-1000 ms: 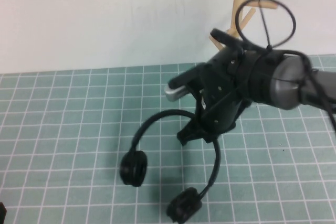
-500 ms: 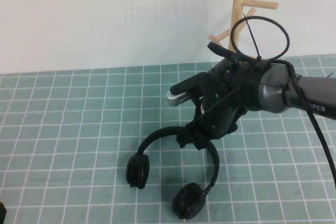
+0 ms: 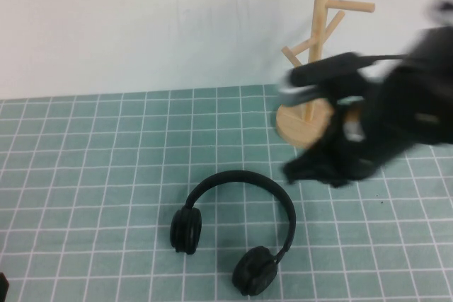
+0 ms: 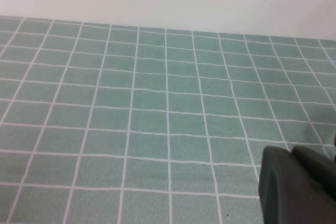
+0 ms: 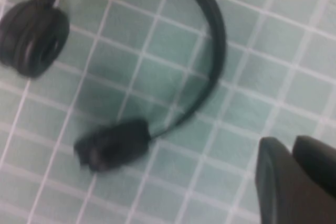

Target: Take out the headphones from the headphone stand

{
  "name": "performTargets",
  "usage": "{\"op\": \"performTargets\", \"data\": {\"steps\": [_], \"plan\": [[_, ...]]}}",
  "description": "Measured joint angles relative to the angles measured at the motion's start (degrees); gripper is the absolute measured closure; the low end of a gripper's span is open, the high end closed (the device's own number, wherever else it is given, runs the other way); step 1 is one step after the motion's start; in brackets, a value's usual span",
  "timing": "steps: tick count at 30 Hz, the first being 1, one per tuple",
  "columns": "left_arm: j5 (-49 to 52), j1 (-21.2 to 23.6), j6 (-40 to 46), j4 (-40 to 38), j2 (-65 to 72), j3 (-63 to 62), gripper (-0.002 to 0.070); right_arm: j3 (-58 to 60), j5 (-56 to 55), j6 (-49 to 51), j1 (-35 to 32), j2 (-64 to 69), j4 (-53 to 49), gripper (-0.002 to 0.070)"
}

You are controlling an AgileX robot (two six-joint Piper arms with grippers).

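Observation:
The black headphones [image 3: 238, 175] lie flat on the green grid mat, with one ear cup toward the left and the other at the front. They lie in front of and left of the wooden headphone stand [image 3: 322, 40], whose pegs are bare. My right gripper [image 3: 303, 169] is blurred, to the right of the headband, in front of the stand's base, and touches nothing. In the right wrist view the headphones [image 5: 215, 30] lie apart from my right gripper [image 5: 290, 142], which is shut and empty. My left gripper [image 4: 290, 151] is shut over bare mat.
The green grid mat [image 3: 85, 175] covers the table up to a white wall at the back. The stand's round base [image 3: 294, 129] sits at the mat's back right. A dark bit of the left arm [image 3: 3, 288] shows at the front left corner.
The right gripper has let go of the headband and pulled away up and to the right. The headphones now rest on the mat.

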Motion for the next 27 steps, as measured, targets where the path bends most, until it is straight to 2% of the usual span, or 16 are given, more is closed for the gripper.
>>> {"op": "performTargets", "data": {"steps": [4,10,20,23,27], "plan": [[0.0,0.0,0.0,0.0,0.0,0.0,0.0678,4.75,3.63,0.62,0.0,-11.19,0.0,0.0675],[0.0,0.0,0.0,0.0,0.0,0.0,0.0678,5.8,16.36,0.74,0.0,-23.83,-0.1,0.0682],[0.0,0.0,0.0,0.0,0.0,0.0,0.0678,6.2,19.19,-2.08,0.0,-36.06,-6.24,0.0682],[0.0,0.0,0.0,0.0,0.0,0.0,0.0678,9.51,14.52,-4.79,-1.92,-39.16,-8.61,0.0683],[0.0,0.0,0.0,0.0,0.0,0.0,0.0678,20.89,-3.09,-7.8,-12.02,-45.83,-7.73,0.0682]]}}
